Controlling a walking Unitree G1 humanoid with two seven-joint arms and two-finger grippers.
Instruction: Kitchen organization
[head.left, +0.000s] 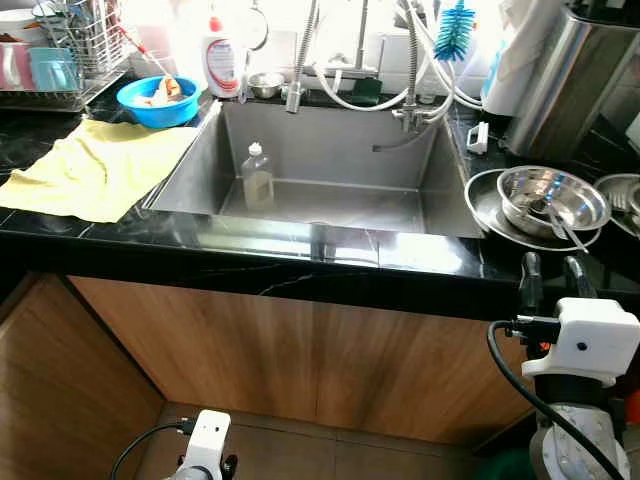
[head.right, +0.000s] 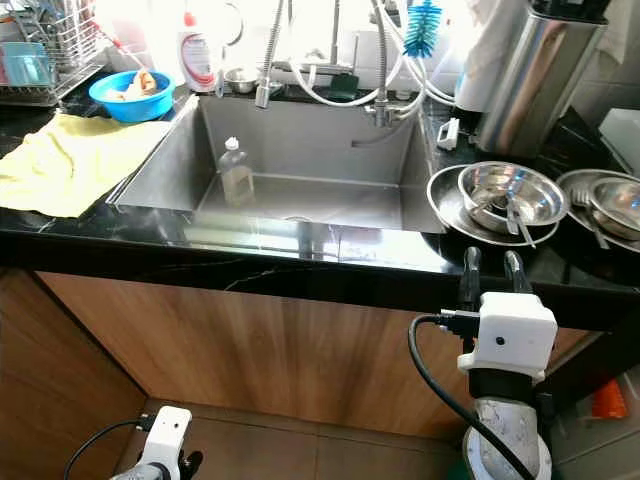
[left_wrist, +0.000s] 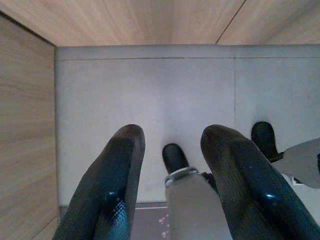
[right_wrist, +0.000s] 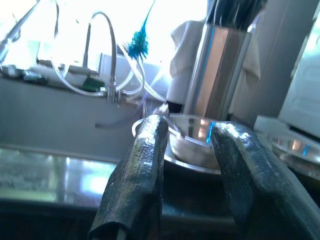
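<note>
Left eye view: right gripper (head.left: 551, 268) lower right, fingers narrowly apart, empty, below steel bowl (head.left: 552, 198) at right; bottle (head.left: 258, 176) at left in sink (head.left: 400, 150); left gripper (left_wrist: 172, 165) empty, parted; organizing seemingly not started

Steel bowl (head.left: 553, 199) sits upright on a steel plate (head.left: 486, 205) on the black counter just right of the sink, a spoon (head.left: 560, 226) lying in it. Another steel dish (head.right: 605, 205) sits just beside it, further right.
</note>
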